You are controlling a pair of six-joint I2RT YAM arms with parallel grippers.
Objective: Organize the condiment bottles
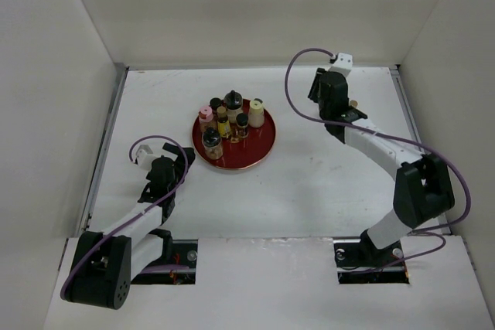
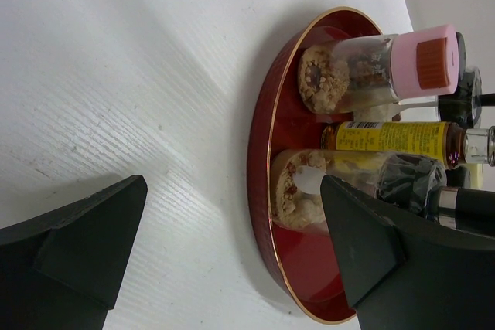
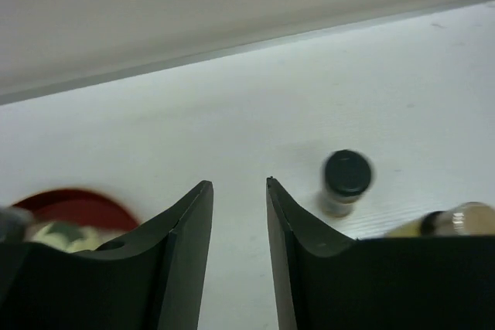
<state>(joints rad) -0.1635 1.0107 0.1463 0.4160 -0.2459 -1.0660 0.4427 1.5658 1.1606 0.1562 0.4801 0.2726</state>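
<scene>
Arm bases [image 1: 100,268] sit at the bottom of the overhead view. Left gripper [image 1: 179,158] is just short of a red tray [image 1: 259,152]; right gripper [image 1: 319,86] is well apart from it, toward the back wall. Most bottles [image 1: 224,123] stand bunched on the tray; the rest of the table [image 1: 309,191] shows little else from up here

Left wrist view: left gripper [image 2: 232,191] is spread wide w/ nothing in it, aimed at the tray [image 2: 259,152] rim. Pink-cap jar [image 2: 387,67], yellow bottle [image 2: 394,138] and a dark-cap jar [image 2: 402,179] are packed close, some prob touching

Right wrist view: right gripper [image 3: 240,187] has its jaws nearly together, narrow gap, nothing pinched. Black-cap bottle [image 3: 346,179] stands on bare table to the right of the jaws. Pale bottle [image 3: 452,220] beside it seems to lie on its side, partly cut off by the frame

Handling, as a judgement: bottles look light and rigid, prob glass or hard plastic w/ smooth sides, so slippery and easy to tip. Best hold is across the body just under the cap, jaws square to it. On the tray the neighbours leave little room, so outer ones are easier to reach
</scene>
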